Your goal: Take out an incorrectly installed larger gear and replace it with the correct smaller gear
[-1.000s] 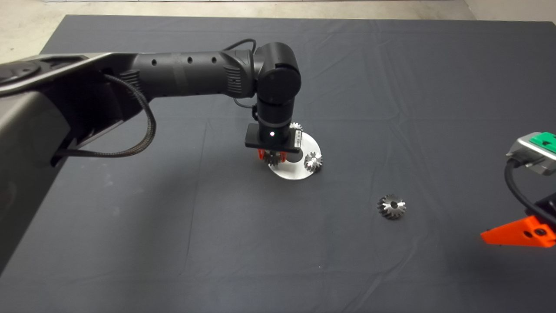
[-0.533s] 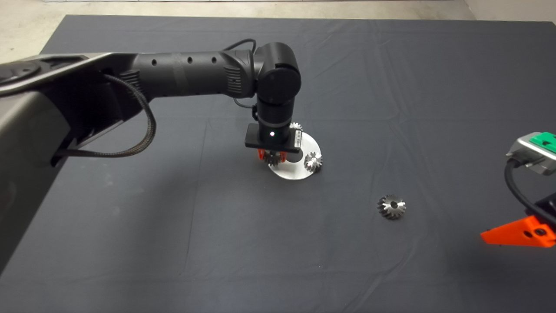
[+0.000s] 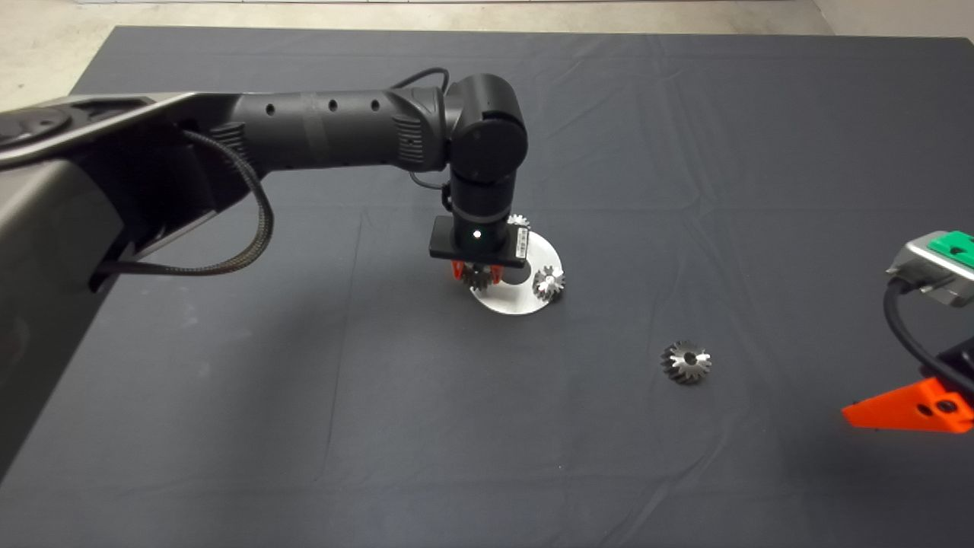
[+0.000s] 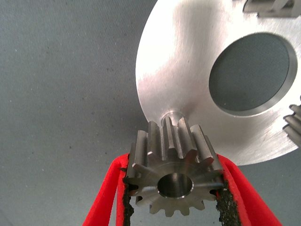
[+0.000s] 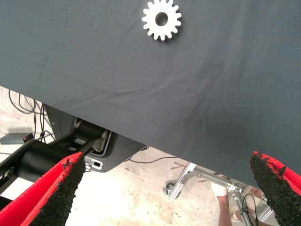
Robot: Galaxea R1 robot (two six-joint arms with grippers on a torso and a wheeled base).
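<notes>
My left gripper (image 3: 477, 275) (image 4: 174, 188) is shut on the smaller gear (image 3: 478, 278) (image 4: 173, 176), a bright straight-toothed gear with a round hole. It holds the gear at the near left rim of a round silver plate (image 3: 525, 306) (image 4: 183, 66), right by a short peg (image 4: 170, 115). Whether the gear touches the peg I cannot tell. The larger gear (image 3: 685, 361) (image 5: 161, 19), dark with flaring teeth, lies alone on the mat to the plate's right. My right gripper (image 3: 909, 407) (image 5: 167, 188) waits open at the right edge.
Two other small silver gears (image 3: 548, 283) (image 3: 518, 221) sit on the plate, which has a large round centre hole (image 4: 249, 70). The left arm (image 3: 342, 141) reaches across the mat from the left. Beyond the mat's edge, floor, cables and a stand (image 5: 183, 188) show.
</notes>
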